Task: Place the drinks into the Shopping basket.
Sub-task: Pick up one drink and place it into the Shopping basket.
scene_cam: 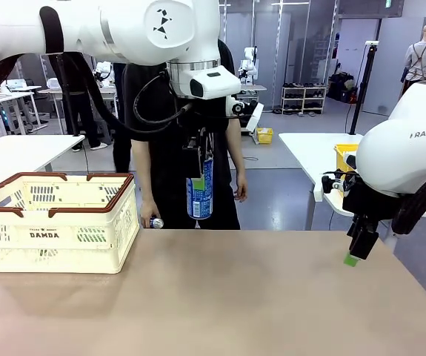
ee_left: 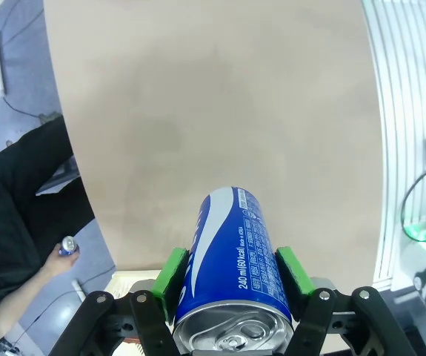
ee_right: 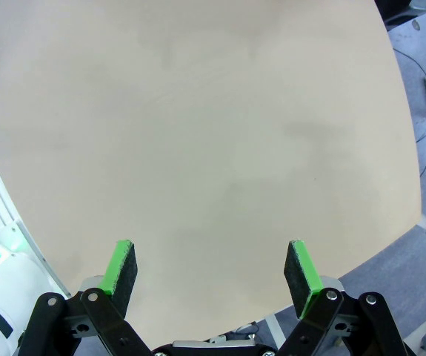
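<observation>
Left gripper grasps a blue, silver-topped metal drink can, aloft right of the cream slotted plastic Shopping basket; its contents cannot be told. Right gripper stands released.

- Drink cans: two. One blue can with a silver top is clamped in the left gripper above the table's far edge. One small can is in the person's hand at that far edge.
- Shopping basket: one, cream-white with a brown rim, at the table's far left corner.
- Grippers: two. The left one grips the blue can. The right gripper has its jaws spread with nothing between them, at the table's right edge.
- Table: one.
</observation>
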Tool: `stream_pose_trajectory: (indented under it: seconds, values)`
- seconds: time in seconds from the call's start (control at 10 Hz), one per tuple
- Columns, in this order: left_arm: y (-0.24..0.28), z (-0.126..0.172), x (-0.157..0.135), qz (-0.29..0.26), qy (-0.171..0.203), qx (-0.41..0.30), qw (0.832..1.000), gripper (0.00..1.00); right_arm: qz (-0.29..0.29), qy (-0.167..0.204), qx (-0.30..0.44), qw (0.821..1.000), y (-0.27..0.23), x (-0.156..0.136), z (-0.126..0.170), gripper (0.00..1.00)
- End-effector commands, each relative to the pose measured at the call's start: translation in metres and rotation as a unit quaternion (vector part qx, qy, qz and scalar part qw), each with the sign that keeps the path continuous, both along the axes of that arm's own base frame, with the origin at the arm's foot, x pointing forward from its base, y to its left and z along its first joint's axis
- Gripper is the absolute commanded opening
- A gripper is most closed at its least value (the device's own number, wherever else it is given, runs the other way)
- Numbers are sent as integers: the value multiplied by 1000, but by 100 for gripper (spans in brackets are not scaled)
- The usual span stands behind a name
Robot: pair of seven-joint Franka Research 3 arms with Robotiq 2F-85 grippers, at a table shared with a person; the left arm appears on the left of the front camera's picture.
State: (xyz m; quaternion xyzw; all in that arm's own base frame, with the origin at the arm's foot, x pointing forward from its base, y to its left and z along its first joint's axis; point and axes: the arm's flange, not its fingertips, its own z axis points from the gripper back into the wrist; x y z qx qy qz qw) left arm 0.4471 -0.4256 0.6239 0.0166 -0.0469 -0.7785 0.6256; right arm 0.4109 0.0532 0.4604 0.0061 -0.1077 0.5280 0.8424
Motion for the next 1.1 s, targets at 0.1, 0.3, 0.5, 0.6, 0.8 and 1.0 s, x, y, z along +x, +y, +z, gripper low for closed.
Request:
stream_pose_trajectory:
  seconds: [0.1,0.3,0.5,0.6,0.8,1.0]
  values:
    - [-3,2,-3,1,-1,-5,1000,0,0,1,0,1000,-1,0,1,100]
    - [-3,2,-3,1,-1,-5,1000,0,0,1,0,1000,-1,0,1,100]
    - [-2,-2,-1,-1,2,0,1000,60,0,1,0,1000,-1,0,1,100]
    - [5,1,16,20,-17,-3,1000,60,0,1,0,1000,-1,0,1,100]
    - [37,10,48,52,-28,-19,998,60,0,1,0,1000,-1,0,1,100]
    - [81,15,81,100,-18,-45,994,60,0,1,0,1000,-1,0,1,100]
